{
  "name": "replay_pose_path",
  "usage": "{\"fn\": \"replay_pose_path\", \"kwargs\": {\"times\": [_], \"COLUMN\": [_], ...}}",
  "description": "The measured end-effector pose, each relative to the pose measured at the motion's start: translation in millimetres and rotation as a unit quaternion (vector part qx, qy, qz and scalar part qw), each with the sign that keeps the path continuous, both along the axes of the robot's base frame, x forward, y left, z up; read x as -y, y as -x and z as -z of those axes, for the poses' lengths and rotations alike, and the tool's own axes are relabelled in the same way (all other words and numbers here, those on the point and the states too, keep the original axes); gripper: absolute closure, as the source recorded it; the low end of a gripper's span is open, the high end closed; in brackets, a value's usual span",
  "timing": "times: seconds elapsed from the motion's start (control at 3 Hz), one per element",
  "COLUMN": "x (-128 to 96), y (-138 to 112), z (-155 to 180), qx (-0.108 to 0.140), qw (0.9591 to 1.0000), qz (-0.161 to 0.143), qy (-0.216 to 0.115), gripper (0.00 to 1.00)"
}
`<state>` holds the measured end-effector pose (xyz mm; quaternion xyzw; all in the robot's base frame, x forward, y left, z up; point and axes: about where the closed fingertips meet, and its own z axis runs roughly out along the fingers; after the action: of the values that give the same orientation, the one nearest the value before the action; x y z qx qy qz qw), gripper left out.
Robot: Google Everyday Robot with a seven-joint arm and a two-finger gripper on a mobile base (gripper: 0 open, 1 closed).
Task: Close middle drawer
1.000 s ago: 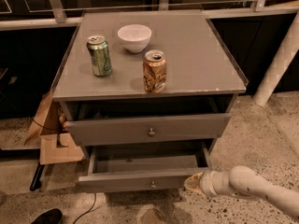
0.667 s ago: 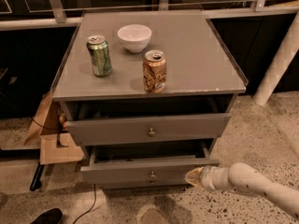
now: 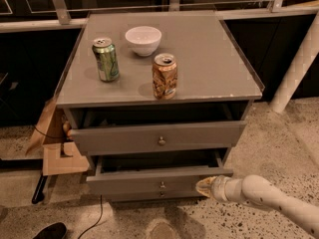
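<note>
The grey cabinet [image 3: 209,68] has three drawers. The middle drawer [image 3: 129,181] has a plain grey front and a small round knob [image 3: 162,185]; it stands out a short way, with a dark gap above it. My gripper [image 3: 202,185] comes in from the lower right on a white arm [image 3: 269,198]. Its tip rests against the right end of the middle drawer's front, and its fingers look shut and empty. The top drawer [image 3: 124,139] also stands slightly out. The lowest drawer [image 3: 144,195] is pushed in.
On the cabinet top stand a green can [image 3: 106,59], a white bowl [image 3: 143,40] and an orange can [image 3: 164,76]. A cardboard box [image 3: 55,148] sits left of the cabinet, with a cable and a shoe [image 3: 47,231] on the speckled floor. A white post [image 3: 296,68] stands at the right.
The middle drawer has slid inward, from well out to only a short way out. My gripper has moved forward with it, staying against the drawer's right end.
</note>
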<state>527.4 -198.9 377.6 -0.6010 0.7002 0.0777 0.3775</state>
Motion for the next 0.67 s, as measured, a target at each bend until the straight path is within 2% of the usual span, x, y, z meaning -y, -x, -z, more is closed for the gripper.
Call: {"fn": "replay_pose_path", "kwargs": {"times": [0.67], "x": [-3], "y": [-31], "z": [7], "qx": [0.055], "qw": [0.9985], "qz": [-0.001], "qy": [-0.003], "gripper": [1.0]}}
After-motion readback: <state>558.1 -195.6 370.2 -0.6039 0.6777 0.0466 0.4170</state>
